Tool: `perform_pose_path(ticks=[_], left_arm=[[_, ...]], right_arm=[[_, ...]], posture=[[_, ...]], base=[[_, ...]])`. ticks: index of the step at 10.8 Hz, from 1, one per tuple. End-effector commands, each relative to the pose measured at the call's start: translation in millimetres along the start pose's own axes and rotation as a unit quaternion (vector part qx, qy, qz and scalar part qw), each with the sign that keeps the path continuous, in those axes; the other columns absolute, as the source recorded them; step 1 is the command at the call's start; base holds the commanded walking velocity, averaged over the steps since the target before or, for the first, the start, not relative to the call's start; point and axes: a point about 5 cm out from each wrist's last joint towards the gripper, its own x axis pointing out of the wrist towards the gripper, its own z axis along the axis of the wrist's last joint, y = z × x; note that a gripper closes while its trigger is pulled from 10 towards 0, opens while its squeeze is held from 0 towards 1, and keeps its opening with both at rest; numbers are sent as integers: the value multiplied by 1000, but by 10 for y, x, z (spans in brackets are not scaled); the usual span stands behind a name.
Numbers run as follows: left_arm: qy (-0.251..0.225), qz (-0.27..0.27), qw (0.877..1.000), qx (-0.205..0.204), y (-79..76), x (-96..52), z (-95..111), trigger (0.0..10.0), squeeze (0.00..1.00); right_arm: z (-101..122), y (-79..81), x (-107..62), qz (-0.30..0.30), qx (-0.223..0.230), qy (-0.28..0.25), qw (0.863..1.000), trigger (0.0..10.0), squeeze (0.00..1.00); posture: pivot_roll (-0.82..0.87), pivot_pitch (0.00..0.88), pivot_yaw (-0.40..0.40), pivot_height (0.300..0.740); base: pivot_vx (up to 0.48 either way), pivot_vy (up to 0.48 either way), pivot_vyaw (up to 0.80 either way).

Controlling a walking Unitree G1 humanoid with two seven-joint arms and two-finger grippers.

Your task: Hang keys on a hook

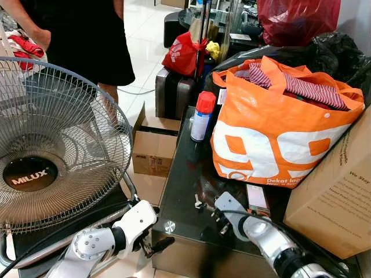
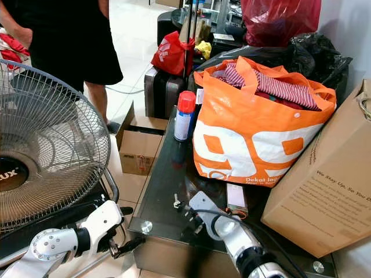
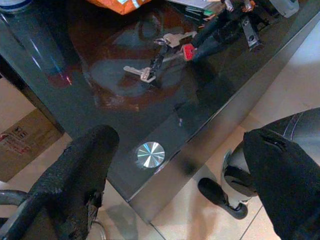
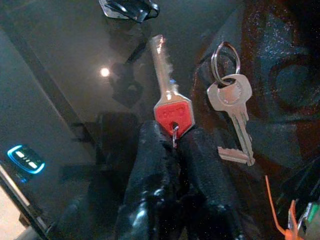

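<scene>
A bunch of keys (image 4: 172, 112) lies on the dark glass table (image 1: 179, 174) near its front edge: one key with a red head, two plain silver keys (image 4: 232, 100) on a ring. My right gripper (image 4: 172, 137) reaches in low over the table, shut on the small ring at the red key's head. The keys (image 1: 199, 204) still rest on the glass. The left wrist view shows the same keys (image 3: 167, 42) with the right gripper's fingers (image 3: 210, 37) on them. My left gripper (image 3: 180, 145) hangs open just off the table's front left corner, holding nothing.
A big Milux fan (image 1: 52, 150) stands at my left. An orange shopping bag (image 1: 272, 127), a red-capped spray can (image 1: 202, 116) and a cardboard box (image 1: 336, 197) crowd the table's back and right. A person (image 1: 87, 40) stands beyond the fan; cartons (image 1: 153, 150) sit on the floor.
</scene>
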Motion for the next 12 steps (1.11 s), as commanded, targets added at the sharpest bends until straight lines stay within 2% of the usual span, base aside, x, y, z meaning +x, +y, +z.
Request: perform_pose_path(ticks=[1,4,10,11,12], left_arm=[[-3,2,1000,4,17,-12,30,10000,0],[-4,3,1000,7,23,-22,50,10000,0],[-8,5,1000,13,38,-23,88,10000,0],[-8,4,1000,15,45,-21,106,10000,0],[-10,4,1000,17,55,-23,138,10000,0]], right_arm=[[-52,-26,0,-3,-1,11,1000,0,0],[-53,-45,-1,-4,-3,8,1000,0,0],[-15,-191,-146,-3,-32,-19,999,0,0],[-12,-192,-160,-4,-37,-17,999,10000,0],[-11,-185,-165,-2,-37,-15,999,10000,345]], posture=[[2,0,-109,740],[1,0,-107,740],[2,0,-107,740],[2,0,-107,740],[1,0,-104,740]], base=[[0,0,0],[0,0,0],[0,0,0],[0,0,0],[0,0,0]])
